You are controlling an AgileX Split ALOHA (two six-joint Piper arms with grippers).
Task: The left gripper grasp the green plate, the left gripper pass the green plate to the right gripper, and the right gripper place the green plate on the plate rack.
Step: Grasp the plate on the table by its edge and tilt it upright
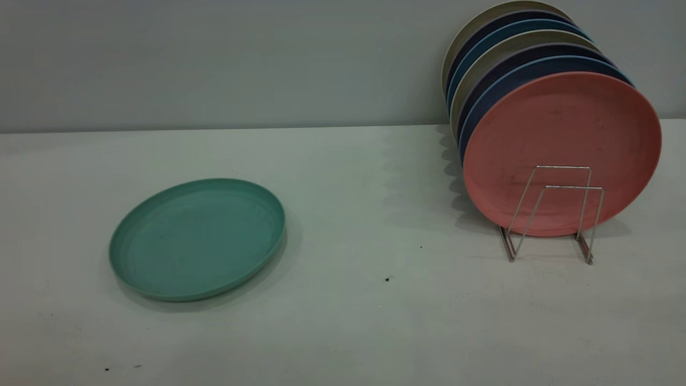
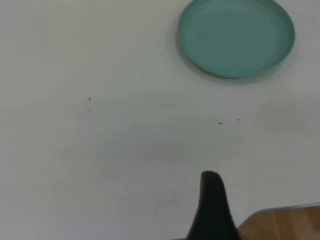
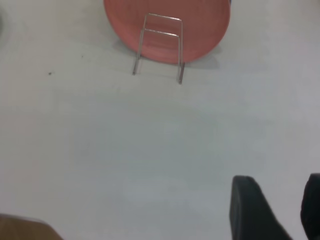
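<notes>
Green plate [image 1: 197, 239] flat on table [image 1: 343, 321], rack [image 1: 554, 214] holding pink plate [image 1: 561, 153], right gripper [image 3: 274, 207] fingers apart, empty, left gripper [image 2: 214, 207] finger state unclear.

Matt plastic green plate [image 1: 197, 238], shiny thin metal wire plate rack [image 1: 553, 214], smooth matt table [image 1: 343, 321].

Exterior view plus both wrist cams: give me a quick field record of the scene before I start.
green plate: round teal-green plastic plate, flat on the white table, untouched
plate rack: silver wire rack, front slots free
racked plates: salmon-pink plate foremost, blue and beige ones behind
left gripper: far from the green plate
right gripper: open, facing the rack, holding nothing
</notes>
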